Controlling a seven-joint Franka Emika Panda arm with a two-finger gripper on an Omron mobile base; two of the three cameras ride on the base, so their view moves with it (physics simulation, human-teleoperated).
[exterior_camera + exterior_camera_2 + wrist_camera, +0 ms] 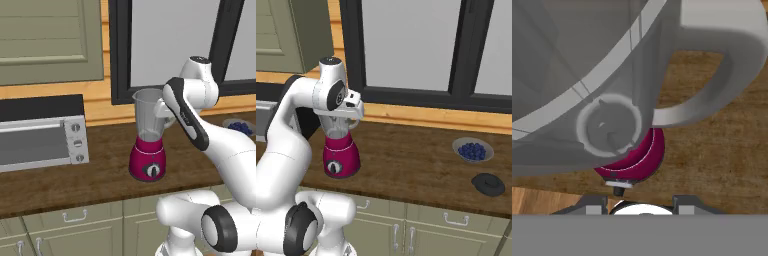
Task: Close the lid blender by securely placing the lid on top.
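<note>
Blender [148, 140] stands on the wooden table [100, 165], clear jar open on top, magenta base with black dial facing front. Jaws hover in front of the jar, on the robot's side; hand view looks straight down into the jar [607, 125], fingertips [594, 204] set apart, nothing between them, so open. Lid [488, 183] lies flat on the table far right, well apart from the blender, just in front of the bowl of blueberries [472, 149]. Toaster oven [42, 136] left of the blender.
</note>
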